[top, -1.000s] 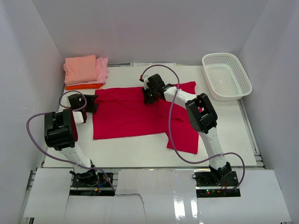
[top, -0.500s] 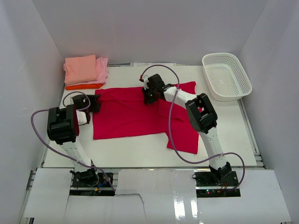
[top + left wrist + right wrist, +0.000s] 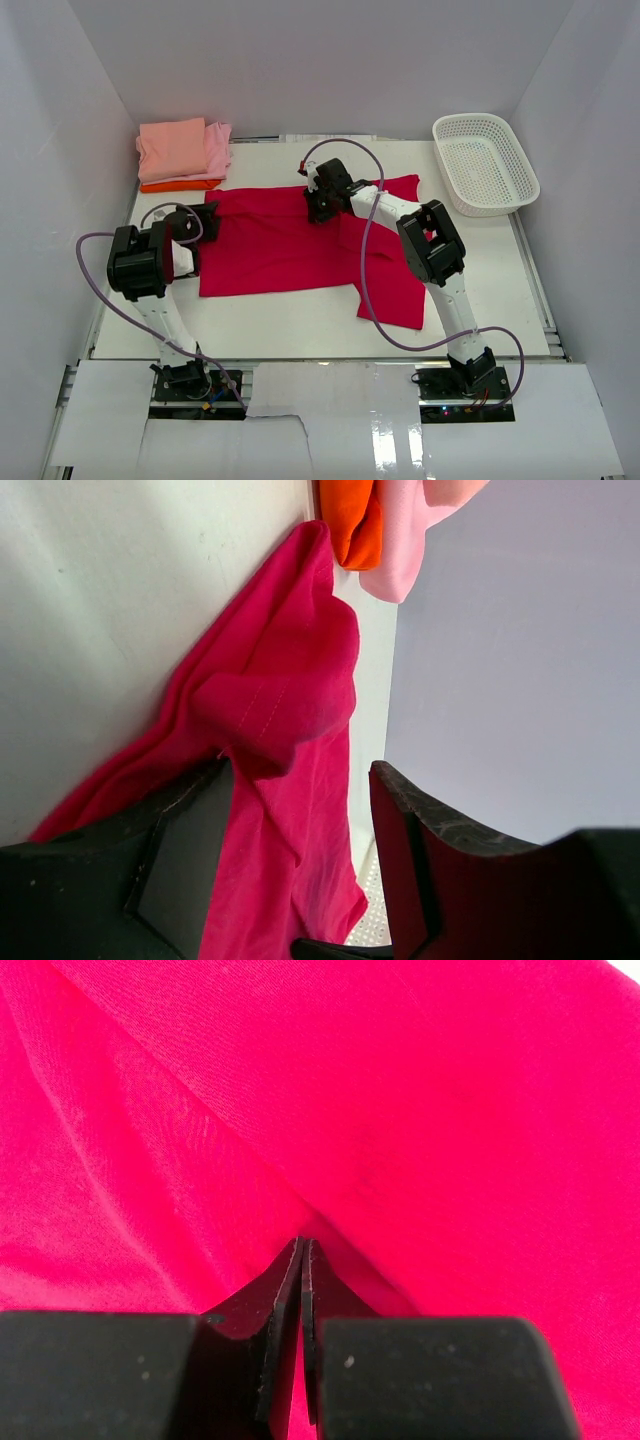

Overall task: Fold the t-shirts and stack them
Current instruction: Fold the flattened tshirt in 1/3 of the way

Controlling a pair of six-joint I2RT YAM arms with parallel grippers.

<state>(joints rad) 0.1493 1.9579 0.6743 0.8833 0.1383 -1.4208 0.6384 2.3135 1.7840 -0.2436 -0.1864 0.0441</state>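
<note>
A crimson-red t-shirt (image 3: 290,250) lies spread across the middle of the table, one flap reaching toward the front right. My right gripper (image 3: 318,207) is down on its upper middle, jaws shut with a pinch of the red cloth (image 3: 420,1110) at the tips (image 3: 303,1243). At the shirt's left edge my left gripper (image 3: 205,220) stands open. In the left wrist view the bunched red sleeve (image 3: 280,710) lies between its spread fingers (image 3: 300,780), not squeezed. Folded salmon-pink (image 3: 172,146), light pink (image 3: 217,150) and orange (image 3: 180,185) t-shirts are stacked at the back left.
A white lattice basket (image 3: 485,165) stands at the back right. White walls close in the table on three sides; the left wall is close to my left arm. Purple cables loop beside both arms.
My left arm has edged slightly right, its open gripper still at the red shirt's left edge. The right gripper and the shirt have stayed put.
</note>
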